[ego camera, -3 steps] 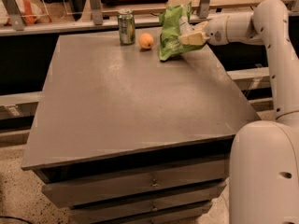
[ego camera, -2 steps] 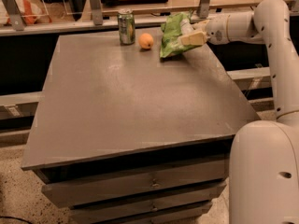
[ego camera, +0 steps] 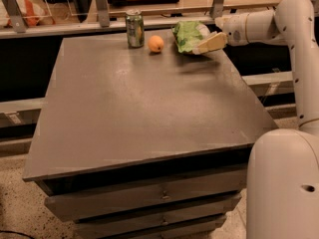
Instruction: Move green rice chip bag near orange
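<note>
Released green rice chip bag (ego camera: 187, 34); hand (ego camera: 209, 43) at its right end

Far right, the smooth plastic gripper (ego camera: 205, 45) is open beside the crinkly, glossy green rice chip bag (ego camera: 188, 35) — the orange (ego camera: 156, 44) looks smooth, the can (ego camera: 134, 29) shiny metal, the table (ego camera: 144, 108) matt

Hand (ego camera: 200, 45) open by green rice chip bag (ego camera: 186, 34), far edge; orange (ego camera: 156, 44), can (ego camera: 134, 29) beside; near tabletop (ego camera: 144, 118) open
</note>
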You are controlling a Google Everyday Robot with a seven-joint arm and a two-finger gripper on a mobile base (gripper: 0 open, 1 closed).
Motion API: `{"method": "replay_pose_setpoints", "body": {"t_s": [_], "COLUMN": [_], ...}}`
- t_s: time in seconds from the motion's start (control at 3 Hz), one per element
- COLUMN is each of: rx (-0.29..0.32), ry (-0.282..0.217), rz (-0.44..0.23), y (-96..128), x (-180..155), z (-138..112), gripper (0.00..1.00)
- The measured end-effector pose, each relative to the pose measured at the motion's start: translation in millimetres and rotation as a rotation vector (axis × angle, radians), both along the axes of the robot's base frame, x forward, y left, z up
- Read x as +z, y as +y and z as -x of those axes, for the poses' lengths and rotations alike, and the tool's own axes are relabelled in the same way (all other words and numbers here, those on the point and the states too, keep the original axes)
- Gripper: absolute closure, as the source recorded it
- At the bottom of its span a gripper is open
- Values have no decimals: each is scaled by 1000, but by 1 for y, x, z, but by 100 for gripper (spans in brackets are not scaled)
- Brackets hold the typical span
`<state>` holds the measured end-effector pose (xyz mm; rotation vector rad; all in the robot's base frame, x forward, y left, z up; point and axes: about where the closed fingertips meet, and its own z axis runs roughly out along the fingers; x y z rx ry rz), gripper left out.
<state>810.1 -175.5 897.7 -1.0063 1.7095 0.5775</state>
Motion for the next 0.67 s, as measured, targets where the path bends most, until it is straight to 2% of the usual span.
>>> {"method": "replay_pose_setpoints", "body": {"t_s": [0.67], "rx": [-125], "ry": [0], "rz": [73], "y": [-55], "x": [22], "z": [7], "gripper": [0]}}
